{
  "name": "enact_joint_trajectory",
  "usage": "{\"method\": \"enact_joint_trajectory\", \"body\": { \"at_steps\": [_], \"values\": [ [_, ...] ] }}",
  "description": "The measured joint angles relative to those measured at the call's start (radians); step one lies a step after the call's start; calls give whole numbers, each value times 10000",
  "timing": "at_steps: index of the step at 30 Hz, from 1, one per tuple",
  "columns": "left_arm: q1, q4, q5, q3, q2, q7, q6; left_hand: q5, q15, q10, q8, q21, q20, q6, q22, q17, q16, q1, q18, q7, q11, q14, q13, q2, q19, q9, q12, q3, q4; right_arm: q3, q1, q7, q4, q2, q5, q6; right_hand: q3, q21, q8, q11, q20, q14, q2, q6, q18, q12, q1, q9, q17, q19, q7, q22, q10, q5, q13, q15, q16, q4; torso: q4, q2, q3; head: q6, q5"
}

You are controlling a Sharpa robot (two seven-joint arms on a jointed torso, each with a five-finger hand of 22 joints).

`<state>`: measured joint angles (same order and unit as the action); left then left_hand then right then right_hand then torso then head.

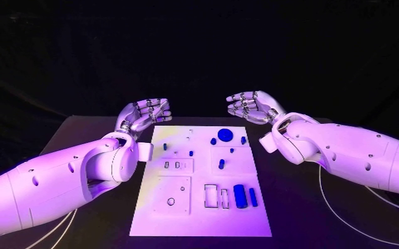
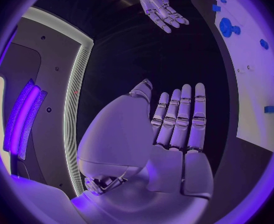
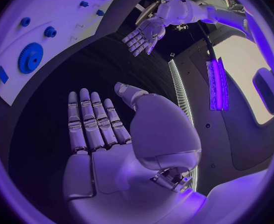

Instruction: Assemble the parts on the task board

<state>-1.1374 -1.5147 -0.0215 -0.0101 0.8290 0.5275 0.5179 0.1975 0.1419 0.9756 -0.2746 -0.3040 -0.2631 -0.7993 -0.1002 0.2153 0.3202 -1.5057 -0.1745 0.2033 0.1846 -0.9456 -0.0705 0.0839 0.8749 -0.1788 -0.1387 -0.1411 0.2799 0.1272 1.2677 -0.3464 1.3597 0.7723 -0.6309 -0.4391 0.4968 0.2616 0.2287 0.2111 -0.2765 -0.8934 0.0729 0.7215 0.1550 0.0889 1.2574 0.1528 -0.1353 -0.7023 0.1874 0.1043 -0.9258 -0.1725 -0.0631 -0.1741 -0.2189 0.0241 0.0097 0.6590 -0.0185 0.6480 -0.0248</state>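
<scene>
Beyond task board far edge: left hand, right hand empty, fingers apart; board's long axis runs away from robot.

Looks like a robotics lab or a staged demo booth, kept dark. Black table set against a black backdrop, lit only by coloured light. On the side of the left hand away from the thumb, a white task board with small blue parts. Off to the thumb side, a curved panel edged with a light strip and a glowing purple bar, more showroom fitting than household furniture.
</scene>
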Motion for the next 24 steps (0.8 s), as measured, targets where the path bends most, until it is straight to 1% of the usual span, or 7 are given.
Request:
{"method": "enact_joint_trajectory", "body": {
  "at_steps": [6, 7, 8, 12, 18, 20, 24],
  "values": [
    [-125, -607, -74, 7, 331, -42, -140, 0, -168, 345, 0, -172, 200, -178, -31, 256, 194, -70, -36, 72, -148, -483, 1, 70, 404, 0, 72, -168, 28, -31, 246, 838, 45, -27, -2429, 301, 191, 701, 291, -351, 394, -1548, 370, 983, 150, 23, 152, 142, -314, -1382, 176, 234, -1163, 3, -51, 472, -560, 196, 81, 279, -62, -33, -84],
    [-147, -710, -76, 9, 376, -49, -168, 0, -169, 370, -31, -171, 200, -201, -30, 273, 194, -70, -36, 50, -125, -484, 0, 70, 404, 0, 73, -168, 28, -34, 289, 990, 51, -41, -2831, 371, 159, 1394, 468, -661, 803, -2814, 625, 1568, 149, 78, 246, 239, -771, -2419, 159, 541, -2024, 76, -127, 899, -1147, 311, 100, 343, -76, -47, -102],
    [-169, -814, -78, 12, 421, -56, -194, 0, -169, 383, -41, -172, 200, -213, -30, 281, 194, -70, -36, 37, -113, -484, 1, 70, 404, 0, 73, -168, 28, -35, 330, 1145, 59, -59, -3230, 441, 101, 1820, 525, -802, 1039, -3526, 727, 1783, 154, 95, 263, 272, -1074, -2989, 114, 738, -2405, 127, -166, 1131, -1539, 360, 113, 393, -90, -71, -115],
    [-256, -1196, -78, 27, 561, -83, -322, 0, -169, 417, -41, -171, 200, -249, -30, 280, 194, -70, -36, 72, -146, -484, 1, 70, 404, 1, 79, -167, 28, -39, 471, 1812, 142, -118, -4893, 765, -130, 2943, 535, -1061, 1498, -4888, 958, 2043, 153, -3, 175, 302, -2256, -4059, -55, 1353, -2754, 100, -266, 1525, -2969, 253, 163, 580, -140, -129, -174],
    [-309, -1441, -73, 48, 648, -112, -437, 0, -169, 417, -40, -171, 200, -248, -30, 289, 194, -69, -36, 71, -146, -483, 2, 70, 403, 2, 79, -167, 28, -48, 561, 2624, 289, -217, -6791, 1198, -174, 4220, 446, -1130, 1641, -5397, 1236, 2087, 154, -126, 24, 338, -4724, -4628, -100, 2212, -2713, 18, -431, 1616, -6121, -24, 235, 810, -198, -168, -236],
    [-320, -1506, -71, 55, 680, -124, -474, 0, -169, 417, -40, -171, 200, -248, -29, 289, 194, -69, -36, 71, -146, -483, 2, 70, 404, 2, 79, -167, 28, -48, 577, 2879, 351, -263, -7380, 1348, -127, 5270, 398, -1086, 1645, -5638, 1293, 2087, 154, -177, -33, 376, -6772, -4982, -100, 3353, -2553, 19, -483, 1586, -8161, -196, 258, 884, -217, -174, -257],
    [-339, -1572, -65, 69, 702, -145, -528, 0, -169, 417, -39, -171, 200, -248, -29, 288, 194, -69, -36, 71, -146, -483, 2, 70, 403, 2, 79, -195, 56, -50, 587, 3257, 413, -346, -8259, 1593, -82, 7380, 394, -1037, 1622, -5666, 1340, 2085, -85, -177, 22, 432, -9156, -5758, -101, 6009, -2371, 19, -523, 1561, -10301, -341, 297, 1005, -244, -178, -300]
  ]
}}
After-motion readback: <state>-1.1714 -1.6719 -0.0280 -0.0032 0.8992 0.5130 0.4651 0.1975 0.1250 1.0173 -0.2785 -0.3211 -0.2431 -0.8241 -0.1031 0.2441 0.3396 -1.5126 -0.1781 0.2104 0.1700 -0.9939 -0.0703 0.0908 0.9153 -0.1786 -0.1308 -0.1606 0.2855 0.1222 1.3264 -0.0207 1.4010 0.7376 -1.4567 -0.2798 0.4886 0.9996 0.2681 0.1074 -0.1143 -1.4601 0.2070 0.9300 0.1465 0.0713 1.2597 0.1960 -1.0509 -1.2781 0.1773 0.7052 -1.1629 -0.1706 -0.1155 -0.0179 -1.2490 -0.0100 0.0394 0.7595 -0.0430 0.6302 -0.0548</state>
